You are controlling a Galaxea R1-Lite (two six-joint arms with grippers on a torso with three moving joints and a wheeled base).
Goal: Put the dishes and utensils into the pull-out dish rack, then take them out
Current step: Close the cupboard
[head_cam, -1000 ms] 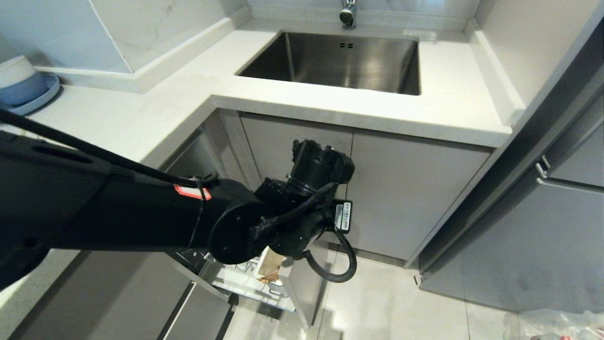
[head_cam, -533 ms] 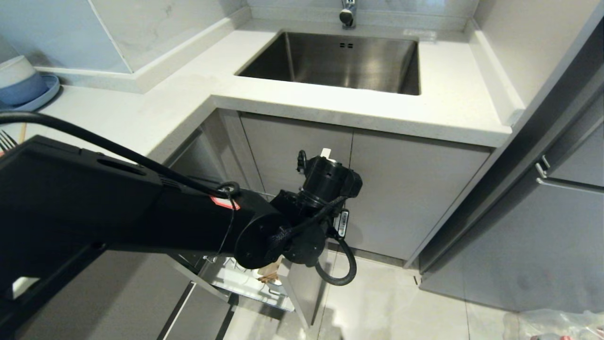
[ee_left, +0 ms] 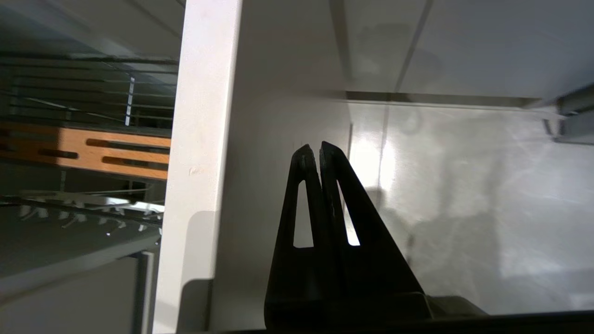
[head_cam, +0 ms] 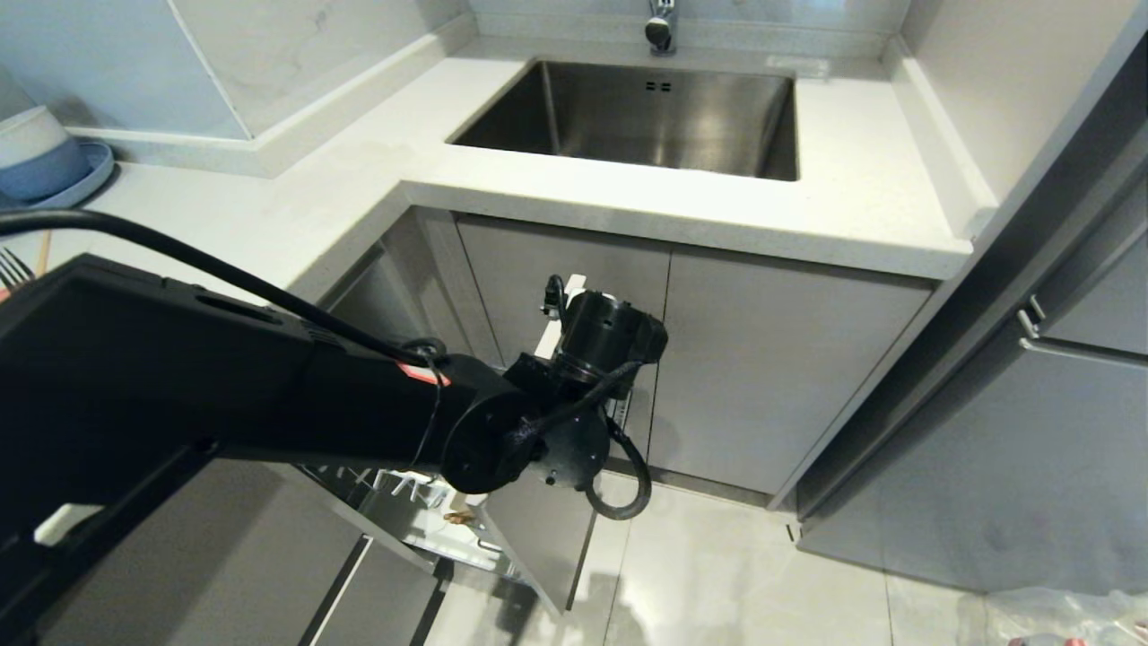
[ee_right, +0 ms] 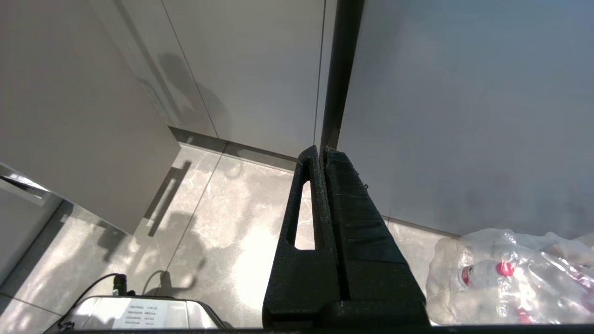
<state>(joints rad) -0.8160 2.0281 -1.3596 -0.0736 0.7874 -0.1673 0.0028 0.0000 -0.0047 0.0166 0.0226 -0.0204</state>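
Chrome wire of the pull-out dish rack [ee_left: 93,88] shows in the left wrist view, with the slotted wooden strip [ee_left: 111,153] across it and a white tray [head_cam: 421,502] below; in the head view the rack sits low at near left under the counter, mostly hidden by the left arm. Its grey cabinet front [head_cam: 538,538] stands angled out over the floor tiles; the front's pale edge [ee_left: 199,162] runs just beside the left gripper [ee_left: 312,148]. Left gripper: fingers pressed together, holding nothing, on the outer side of that front, pointing nearly level, tilted slightly down; can't tell whether the tips touch the panel. Fork [head_cam: 11,266] tines and a chopstick [head_cam: 41,253] end peek out on the counter at far left, next to the arm housing. No pink bowl or plate in any view. Blue plate with stacked bowls [head_cam: 49,157] sits further back on the left counter. Steel sink [head_cam: 646,112] is at the far centre, double-door cabinet [head_cam: 717,359] below it. Right gripper [ee_right: 320,150]: fingers together, empty, hanging over the floor near a tall grey panel [ee_right: 464,116], with a clear bag of bottles [ee_right: 510,273] beside it.
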